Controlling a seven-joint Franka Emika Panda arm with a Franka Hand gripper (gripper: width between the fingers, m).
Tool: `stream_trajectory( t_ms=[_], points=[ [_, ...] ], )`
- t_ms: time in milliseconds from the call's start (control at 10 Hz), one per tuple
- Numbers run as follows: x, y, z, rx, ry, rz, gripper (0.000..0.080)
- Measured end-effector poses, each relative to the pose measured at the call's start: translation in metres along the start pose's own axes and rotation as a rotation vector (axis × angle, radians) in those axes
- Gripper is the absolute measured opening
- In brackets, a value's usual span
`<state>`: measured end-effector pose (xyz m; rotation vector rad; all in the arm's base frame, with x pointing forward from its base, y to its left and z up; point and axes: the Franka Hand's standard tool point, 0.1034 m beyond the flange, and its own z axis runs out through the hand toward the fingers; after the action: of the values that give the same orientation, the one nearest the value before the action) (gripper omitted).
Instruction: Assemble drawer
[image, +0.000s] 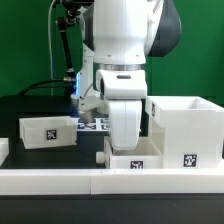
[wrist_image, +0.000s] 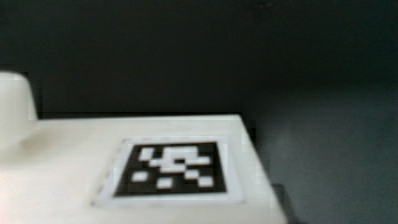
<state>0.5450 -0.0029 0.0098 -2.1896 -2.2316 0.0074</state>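
Large white boxy plastic housing (image: 186, 128) stands on the black tabletop (image: 25, 108), at the exterior view's right. Step, we judge: bringing a tray to the housing. The claw (image: 127, 144) hangs low at the small white open-top near tray (image: 150, 160), just beside the housing. Its fingertips are hidden, so we cannot tell whether it is spread or pinching. The matching far tray (image: 48, 131) lies well apart from the housing. Next we need alignment with the housing. Wrist view: blurred black-and-white square tag (wrist_image: 173, 168) on white plastic.

Robot lab: tagged tray (image: 47, 131), green backdrop (image: 25, 45)
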Motion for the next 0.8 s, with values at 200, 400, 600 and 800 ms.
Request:
stream_trajectory(
  t_ms=[200,400,600,800],
  points=[
    [0.003,0.001,-0.001,-0.002,0.0,0.009,0.0041],
    [0.007,0.002,-0.001,-0.003,0.003,0.014,0.0041],
    [0.01,0.002,-0.001,-0.002,0.004,0.031,0.0041],
    [0.021,0.002,-0.001,-0.005,0.005,0.034,0.0041]
  ],
)
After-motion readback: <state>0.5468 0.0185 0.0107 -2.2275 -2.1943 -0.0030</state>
